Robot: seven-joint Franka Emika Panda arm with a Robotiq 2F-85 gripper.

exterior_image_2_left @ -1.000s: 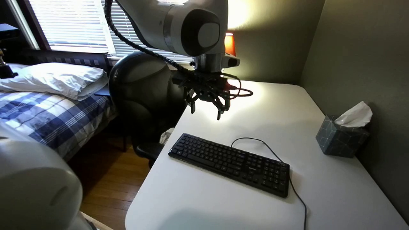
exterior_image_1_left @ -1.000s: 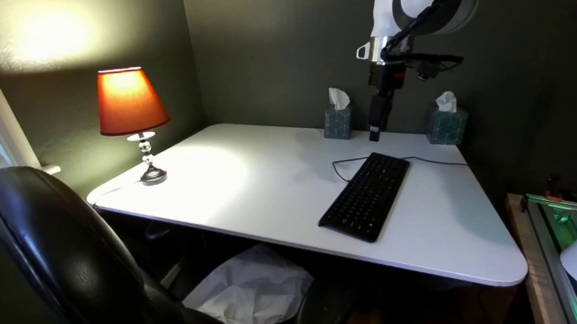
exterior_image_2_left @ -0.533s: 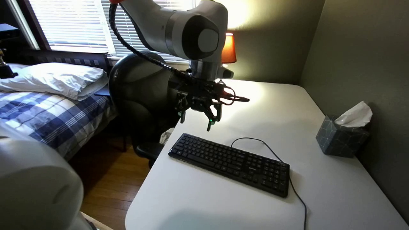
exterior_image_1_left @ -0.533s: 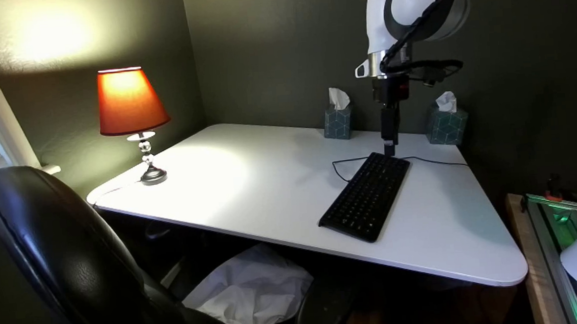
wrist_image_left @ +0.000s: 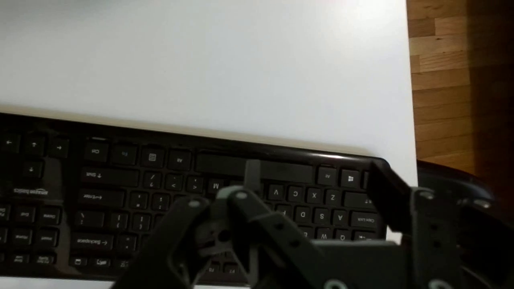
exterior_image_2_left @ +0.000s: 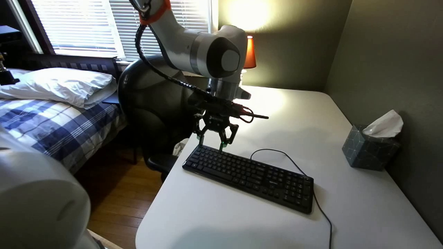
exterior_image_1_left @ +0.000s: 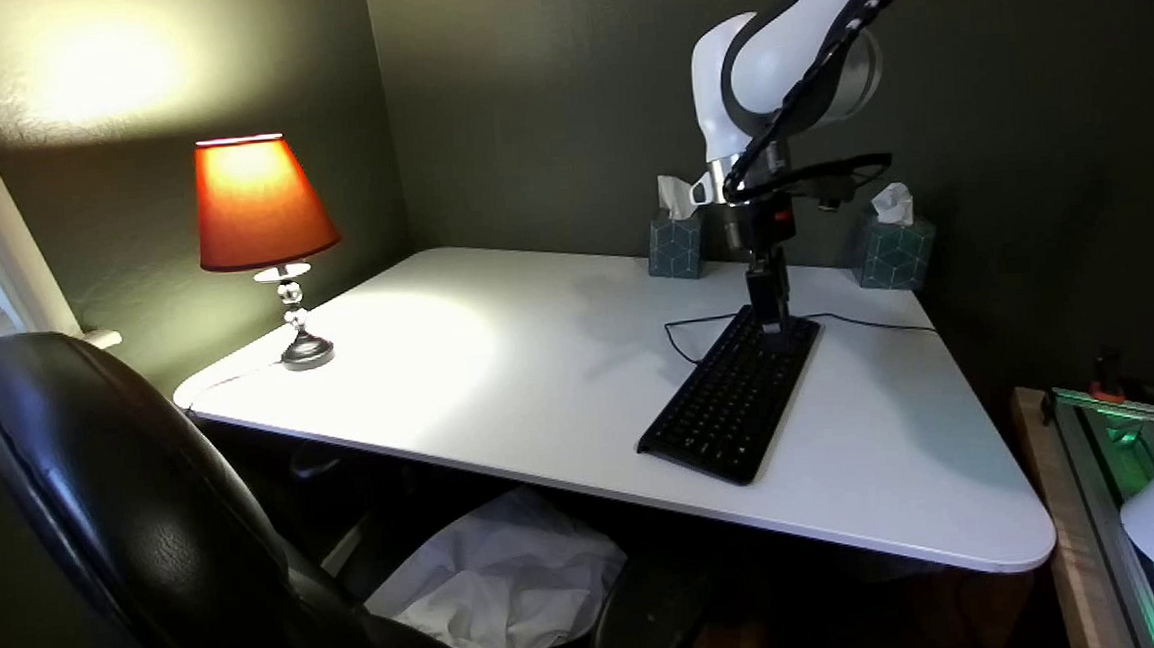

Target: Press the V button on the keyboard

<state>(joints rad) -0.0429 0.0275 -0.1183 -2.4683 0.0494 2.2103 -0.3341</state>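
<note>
The black keyboard [exterior_image_1_left: 728,410] lies on the white desk, also seen in an exterior view [exterior_image_2_left: 249,174] and the wrist view [wrist_image_left: 120,135]. In the wrist view its lettering is upside down, and the V key [wrist_image_left: 276,192] shows uncovered. My gripper [wrist_image_left: 313,161] is partly open and empty, pointing down over the keyboard. One fingertip [wrist_image_left: 252,170] overlaps the space bar just left of the V key; the other is by the keyboard's right corner in that view. The gripper shows in both exterior views [exterior_image_1_left: 774,332] [exterior_image_2_left: 210,148]. I cannot tell whether the fingertips touch the keys.
A thin cable [exterior_image_1_left: 872,322] runs from the keyboard across the desk [exterior_image_1_left: 540,366]. Two tissue boxes [exterior_image_1_left: 675,248] [exterior_image_1_left: 893,253] stand at the back by the wall. A red lamp [exterior_image_1_left: 264,208] stands at the far desk end. A black chair [exterior_image_2_left: 152,103] stands at the desk edge.
My gripper has moved down from well above the desk to over the keyboard, its fingertips now overlapping it in both exterior views. It has partly closed. The keyboard has not moved.
</note>
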